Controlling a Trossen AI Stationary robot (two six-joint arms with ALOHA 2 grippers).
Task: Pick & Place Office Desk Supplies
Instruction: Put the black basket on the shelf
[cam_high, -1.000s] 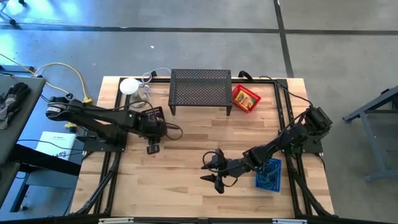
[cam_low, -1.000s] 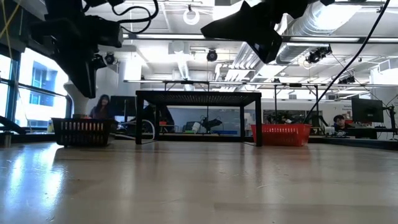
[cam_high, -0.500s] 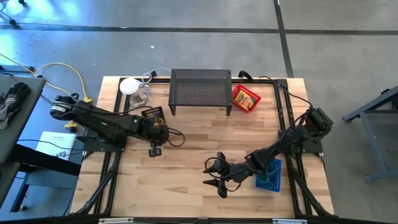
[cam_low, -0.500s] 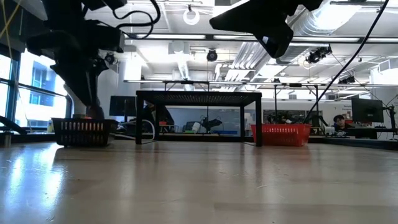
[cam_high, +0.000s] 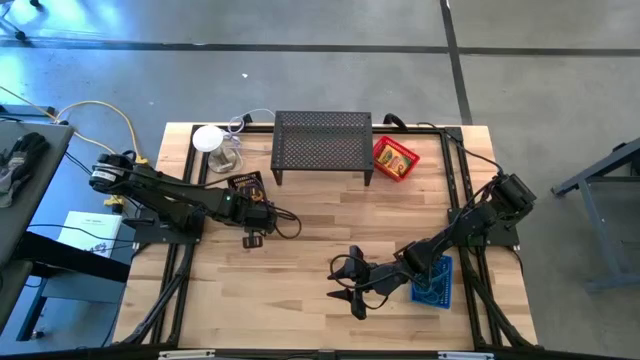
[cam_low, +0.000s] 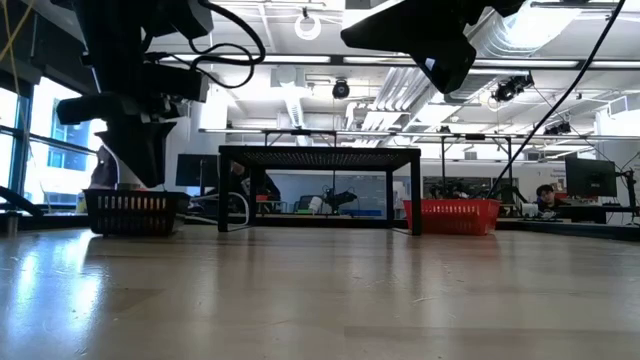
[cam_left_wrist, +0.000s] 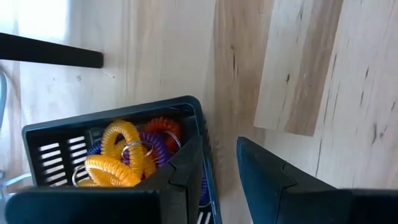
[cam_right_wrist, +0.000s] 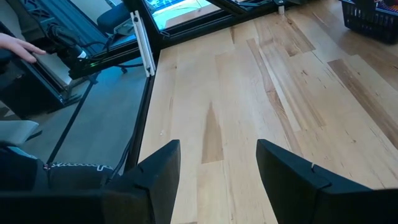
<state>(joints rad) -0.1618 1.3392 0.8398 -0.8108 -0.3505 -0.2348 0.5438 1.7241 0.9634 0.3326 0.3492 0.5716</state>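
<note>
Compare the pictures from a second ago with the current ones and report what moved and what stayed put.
The left gripper has shifted slightly toward the table's right and near edge, beside the small black mesh tray of coiled rings, both fingers clear of its rim. The right gripper drifted slightly toward the near edge, open over bare wood. The black perforated metal stand, red mesh tray and blue mesh tray have not moved.

1. Light wooden table (cam_high: 300, 260), planked top
2. Black perforated stand (cam_high: 322, 143) at the far edge, middle
3. Red mesh tray (cam_high: 396, 157) near the far right corner
4. Black mesh tray (cam_high: 244, 185) left of the stand
5. Blue mesh tray (cam_high: 433, 281) by the right edge
</note>
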